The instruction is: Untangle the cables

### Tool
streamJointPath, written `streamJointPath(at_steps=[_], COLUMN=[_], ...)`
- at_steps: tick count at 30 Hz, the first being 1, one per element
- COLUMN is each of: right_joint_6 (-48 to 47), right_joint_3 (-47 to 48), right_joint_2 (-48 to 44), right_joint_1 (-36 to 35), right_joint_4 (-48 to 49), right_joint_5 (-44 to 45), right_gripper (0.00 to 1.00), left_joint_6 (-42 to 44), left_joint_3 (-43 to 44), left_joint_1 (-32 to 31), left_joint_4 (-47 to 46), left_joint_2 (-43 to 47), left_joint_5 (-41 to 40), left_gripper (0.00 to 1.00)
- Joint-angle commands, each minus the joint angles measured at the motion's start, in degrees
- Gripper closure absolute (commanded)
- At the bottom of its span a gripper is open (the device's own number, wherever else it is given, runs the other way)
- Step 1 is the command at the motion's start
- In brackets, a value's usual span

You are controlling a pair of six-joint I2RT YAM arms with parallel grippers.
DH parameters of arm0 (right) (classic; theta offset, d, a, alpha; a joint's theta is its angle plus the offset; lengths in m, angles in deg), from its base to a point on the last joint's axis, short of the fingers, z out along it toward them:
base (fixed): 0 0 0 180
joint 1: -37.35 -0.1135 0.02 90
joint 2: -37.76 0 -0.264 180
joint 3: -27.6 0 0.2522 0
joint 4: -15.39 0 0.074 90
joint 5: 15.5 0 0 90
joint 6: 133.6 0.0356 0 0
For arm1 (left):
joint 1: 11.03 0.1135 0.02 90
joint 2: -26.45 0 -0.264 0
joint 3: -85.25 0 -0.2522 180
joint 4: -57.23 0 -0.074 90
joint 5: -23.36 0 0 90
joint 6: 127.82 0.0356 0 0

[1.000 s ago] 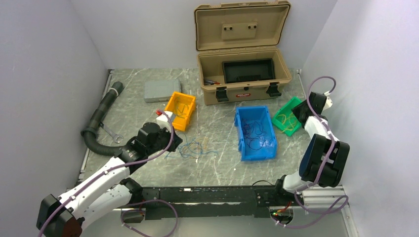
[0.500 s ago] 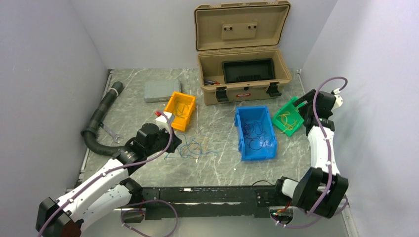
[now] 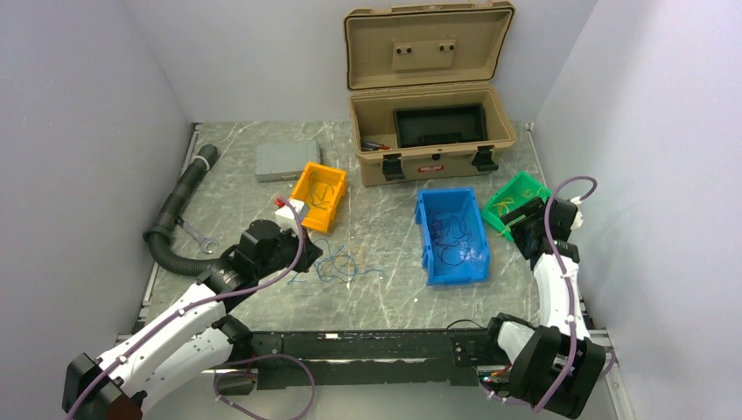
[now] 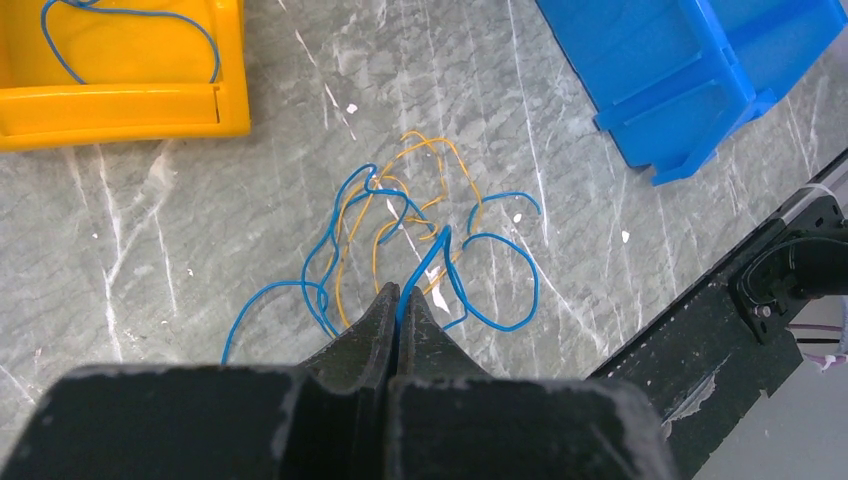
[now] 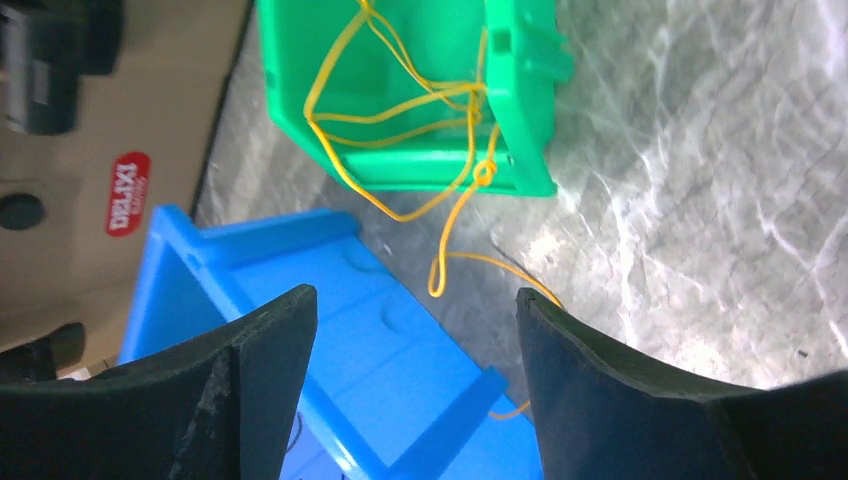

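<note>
At table centre: cables pinched, right gripper spread

At table centre the cables (image 4: 400, 215) (blue and yellow strands) are found loosely tangled; one blue strand is pinched by the left gripper (image 4: 398, 290), its fingers pressed together. The right gripper (image 5: 415, 310) is held spread beside the green bin (image 5: 420, 185). A red label (image 5: 127, 193) on the tan case (image 5: 60, 260) is partly legible from the right wrist only — "DEL", remainder uncertain.

The left arm (image 3: 166, 328) reaches low from its base at the near left, out and far towards the middle, with the wrist tipped down. Its end effector (image 4: 400, 300) has both fingers pressed tight together, a blue strand of the cables (image 4: 425, 255) nipped at the tips. The right arm (image 3: 558, 289) folds at the elbow in the near right corner, its forearm rising towards the far right, and its end effector (image 5: 415, 300) points down with the jaws spread wide.
</note>
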Motion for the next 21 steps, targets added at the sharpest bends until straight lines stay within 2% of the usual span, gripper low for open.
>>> streamJointPath(at_steps=[1, 9, 10, 13, 15, 18, 21], right_joint_6=[1.0, 1.1, 1.3, 1.5, 1.6, 1.3, 0.2], right_joint_3=[-2.3, -2.4, -2.0, -0.3, 0.9, 3.5, 6.9], right_joint_2=[2.0, 9.5, 10.6, 12.9, 13.4, 13.6, 15.6], right_joint_1=[0.0, 0.0, 0.0, 0.1, 0.1, 0.1, 0.3], right_joint_4=[4.2, 11.7, 12.0, 12.0, 11.4, 10.2, 9.9], right_joint_5=[-3.8, -3.4, -3.2, -2.9, -2.1, 0.2, 2.2], right_gripper=[0.27, 0.43, 0.48, 0.78, 0.92, 1.0, 1.0], left_joint_6=[1.3, 1.2, 1.2, 1.2, 1.3, 1.2, 1.1], left_joint_3=[0.9, 0.8, 0.7, 0.8, 0.8, 0.8, 0.8], left_joint_1=[-0.2, -0.4, -0.4, -0.4, -0.4, -0.5, -0.5], left_joint_4=[-1.4, -1.6, -1.6, -1.4, -1.2, -1.2, -1.6], left_joint_2=[1.1, 0.4, 0.3, 0.6, 0.7, 0.3, -0.5], left_joint_5=[0.9, 1.5, 1.5, 1.1, 0.8, 0.8, 1.2], left_gripper=[1.0, 1.0, 1.0, 1.0, 1.0, 1.0, 1.0])
